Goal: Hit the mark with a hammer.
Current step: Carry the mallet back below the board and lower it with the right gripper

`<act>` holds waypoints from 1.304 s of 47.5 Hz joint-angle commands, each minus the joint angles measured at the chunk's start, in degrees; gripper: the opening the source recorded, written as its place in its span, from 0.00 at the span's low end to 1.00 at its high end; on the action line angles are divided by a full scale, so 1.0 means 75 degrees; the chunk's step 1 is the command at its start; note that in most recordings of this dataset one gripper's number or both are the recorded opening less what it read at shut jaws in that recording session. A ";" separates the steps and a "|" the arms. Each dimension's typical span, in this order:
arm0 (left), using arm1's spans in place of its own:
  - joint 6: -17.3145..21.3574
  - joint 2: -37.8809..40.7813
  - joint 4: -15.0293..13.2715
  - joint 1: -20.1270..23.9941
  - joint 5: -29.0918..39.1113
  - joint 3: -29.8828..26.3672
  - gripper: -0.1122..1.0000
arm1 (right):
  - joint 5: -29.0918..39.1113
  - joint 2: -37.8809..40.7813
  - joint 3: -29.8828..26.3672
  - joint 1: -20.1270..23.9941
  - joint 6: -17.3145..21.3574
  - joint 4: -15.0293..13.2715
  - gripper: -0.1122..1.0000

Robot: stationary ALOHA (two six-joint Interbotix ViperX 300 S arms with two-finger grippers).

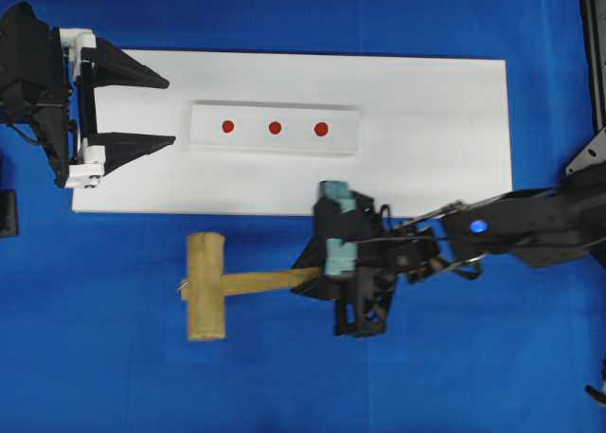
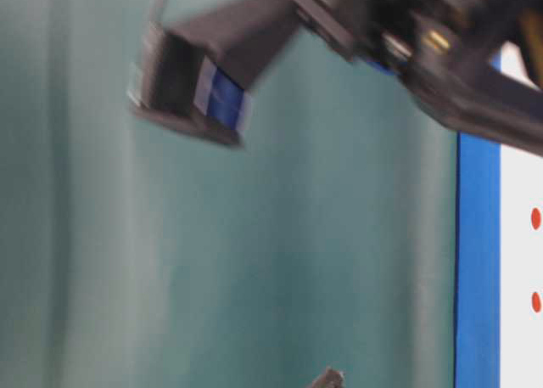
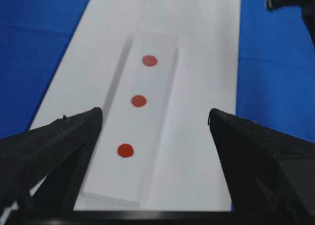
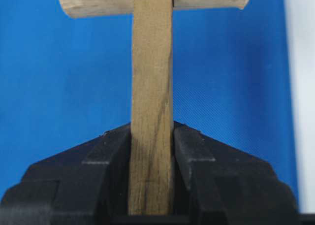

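Light-wood hammer (image 1: 222, 283) with thick cylindrical head and flat grained handle held above smooth blue cloth (image 1: 114, 357) below matte white board (image 1: 426, 149), right gripper (image 1: 312, 279) pinching the handle, left gripper (image 1: 161, 111) spread wide, angular black fingers (image 3: 54, 146) framing a raised white strip (image 1: 275, 128) with three round red marks (image 1: 275, 128).
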 commanded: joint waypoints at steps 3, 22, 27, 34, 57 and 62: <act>0.0023 -0.0070 0.0012 0.0023 -0.0059 -0.0047 0.87 | -0.0176 0.0281 -0.0527 0.0082 0.0000 0.0199 0.17; 0.0023 -0.0328 0.0023 0.0023 -0.0070 0.0129 0.87 | -0.0738 0.1184 -0.0703 0.0164 0.0000 0.0738 0.17; 0.0023 -0.0398 0.0023 0.0047 -0.0070 0.0164 0.87 | -0.0762 0.1289 -0.0668 0.0234 0.0000 0.0762 0.17; 0.0023 -0.0422 0.0023 0.0082 -0.0117 0.0164 0.87 | -0.0762 0.1500 -0.0609 0.0293 0.0000 0.0844 0.17; 0.0023 -0.0422 0.0012 0.0117 -0.0281 0.0164 0.87 | -0.0727 0.1641 -0.0469 0.0293 -0.0082 0.0809 0.17; 0.0012 -0.0422 0.0023 0.0105 -0.0305 0.0164 0.87 | -0.0668 0.1641 -0.0457 0.0293 -0.0082 0.0809 0.17</act>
